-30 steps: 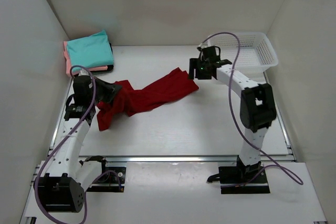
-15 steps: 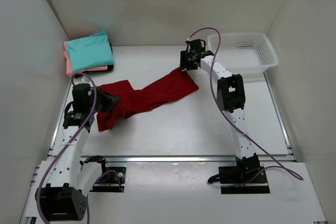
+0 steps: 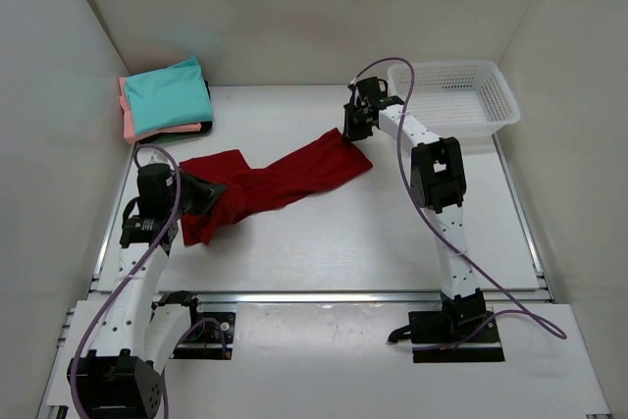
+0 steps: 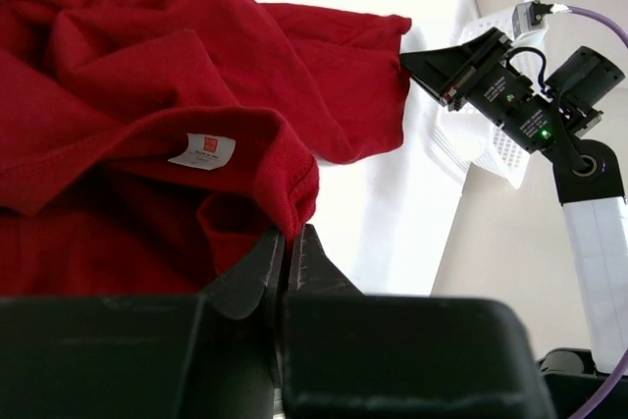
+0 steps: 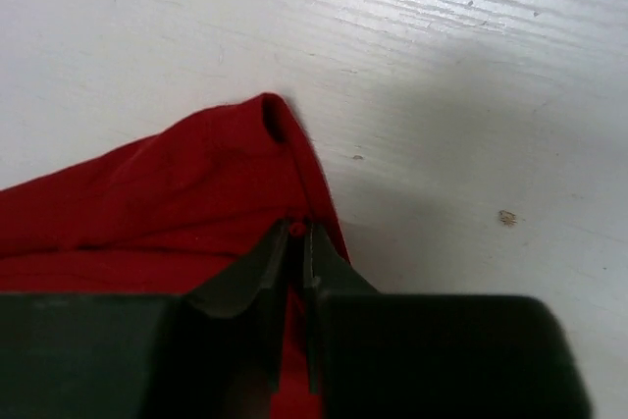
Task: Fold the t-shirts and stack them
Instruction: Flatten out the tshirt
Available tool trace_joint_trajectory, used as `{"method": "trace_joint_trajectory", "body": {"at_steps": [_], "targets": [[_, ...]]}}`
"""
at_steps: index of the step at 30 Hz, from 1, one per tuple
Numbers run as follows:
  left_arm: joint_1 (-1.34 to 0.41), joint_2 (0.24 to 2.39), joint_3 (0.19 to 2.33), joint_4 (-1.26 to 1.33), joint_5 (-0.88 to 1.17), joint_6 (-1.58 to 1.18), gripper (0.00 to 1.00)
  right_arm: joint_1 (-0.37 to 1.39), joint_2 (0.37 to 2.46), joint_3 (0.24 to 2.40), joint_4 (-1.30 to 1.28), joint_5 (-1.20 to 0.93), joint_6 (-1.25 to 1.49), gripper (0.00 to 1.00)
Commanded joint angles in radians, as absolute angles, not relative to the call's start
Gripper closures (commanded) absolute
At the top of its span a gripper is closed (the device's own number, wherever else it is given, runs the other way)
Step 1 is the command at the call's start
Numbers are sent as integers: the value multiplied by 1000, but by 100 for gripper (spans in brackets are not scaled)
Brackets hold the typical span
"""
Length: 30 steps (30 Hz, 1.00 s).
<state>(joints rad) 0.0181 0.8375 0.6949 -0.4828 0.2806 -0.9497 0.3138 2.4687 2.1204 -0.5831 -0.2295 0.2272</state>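
Observation:
A dark red t-shirt [image 3: 285, 179] lies stretched in a crumpled band across the table, from lower left to upper right. My left gripper [image 3: 209, 190] is shut on its collar edge [image 4: 294, 205], beside a white neck label [image 4: 201, 150]. My right gripper [image 3: 350, 131] is shut on the shirt's far corner [image 5: 285, 159], pinching a fold of red cloth against the table. A folded stack sits in the back left corner, with a teal t-shirt [image 3: 169, 95] on top, a salmon-pink one [image 3: 126, 117] under it and a dark one [image 3: 201, 129] at the bottom.
A white mesh basket [image 3: 454, 93] stands at the back right, just behind the right arm. White walls enclose the table on the left, back and right. A metal rail [image 3: 324, 295] runs along the near edge.
My right gripper moved left and down onto the shirt's far corner and shut on it. My left gripper kept its hold on the collar and barely shifted.

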Motion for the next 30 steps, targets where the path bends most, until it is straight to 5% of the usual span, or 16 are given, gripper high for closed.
{"method": "trace_joint_trajectory", "body": {"at_steps": [1, 6, 14, 22, 26, 30], "targets": [[14, 804, 687, -466, 282, -965, 100, 310, 2407, 2124, -647, -218, 204, 97], [17, 879, 739, -379, 250, -948, 100, 272, 2248, 2195, -672, -189, 172, 100], [66, 1160, 1283, -333, 110, -856, 100, 99, 1779, 2093, -585, -291, 215, 100], [75, 988, 1322, -413, 75, -730, 100, 61, 1344, 1746, -588, -344, 232, 100], [28, 841, 1331, -468, -58, -692, 100, 115, 1105, 1536, -523, -200, 319, 100], [-55, 831, 1466, -560, -169, -641, 100, -29, 996, 1535, -602, -331, 333, 100]]}}
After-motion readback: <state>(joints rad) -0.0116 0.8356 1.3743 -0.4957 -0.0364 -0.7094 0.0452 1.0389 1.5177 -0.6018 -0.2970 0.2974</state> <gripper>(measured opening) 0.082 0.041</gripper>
